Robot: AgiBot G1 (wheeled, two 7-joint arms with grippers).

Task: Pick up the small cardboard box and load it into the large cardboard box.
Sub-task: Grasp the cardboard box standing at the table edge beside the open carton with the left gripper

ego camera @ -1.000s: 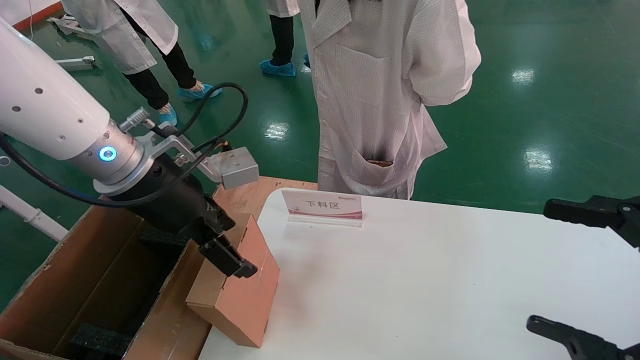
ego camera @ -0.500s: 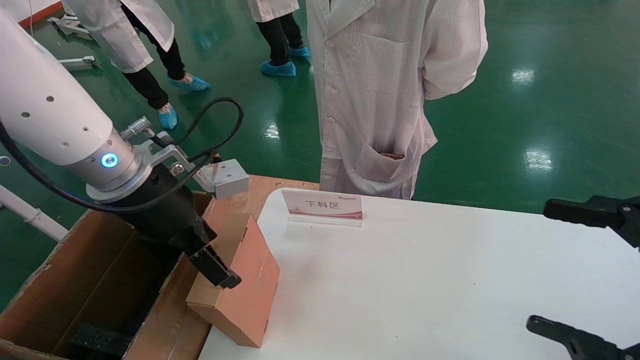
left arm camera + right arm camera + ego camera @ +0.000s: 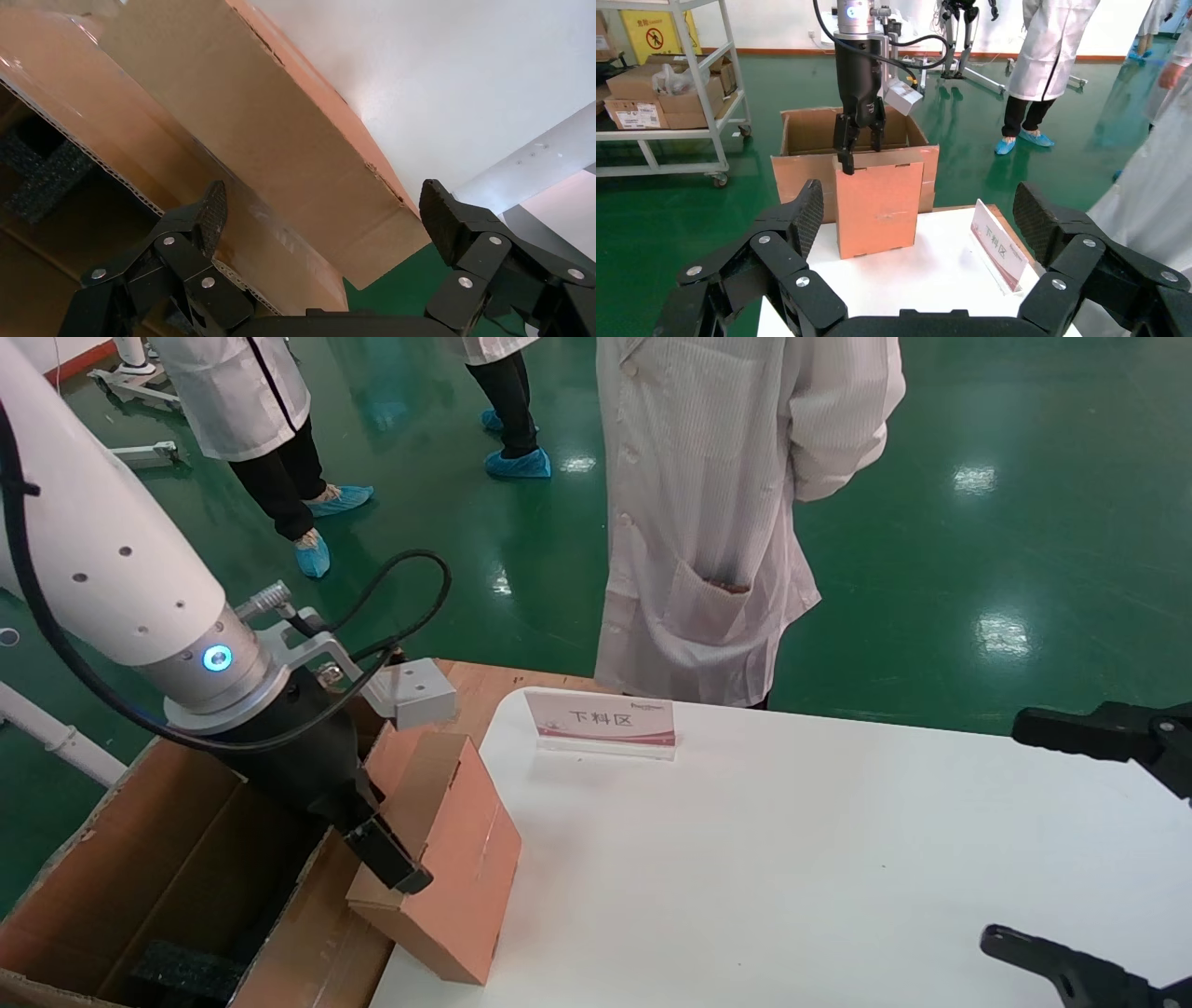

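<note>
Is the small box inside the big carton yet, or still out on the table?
Still out: the small cardboard box stands tilted on the table edge, against the large cardboard box, open left gripper astride its top.

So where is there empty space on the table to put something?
The white table is bare between the sign and right hand. It is crowded by the small cardboard box, left hand and large cardboard box.

Orange-brown small cardboard box (image 3: pixel 463 859), white table (image 3: pixel 792 859), glossy green floor (image 3: pixel 1006 523).
</note>
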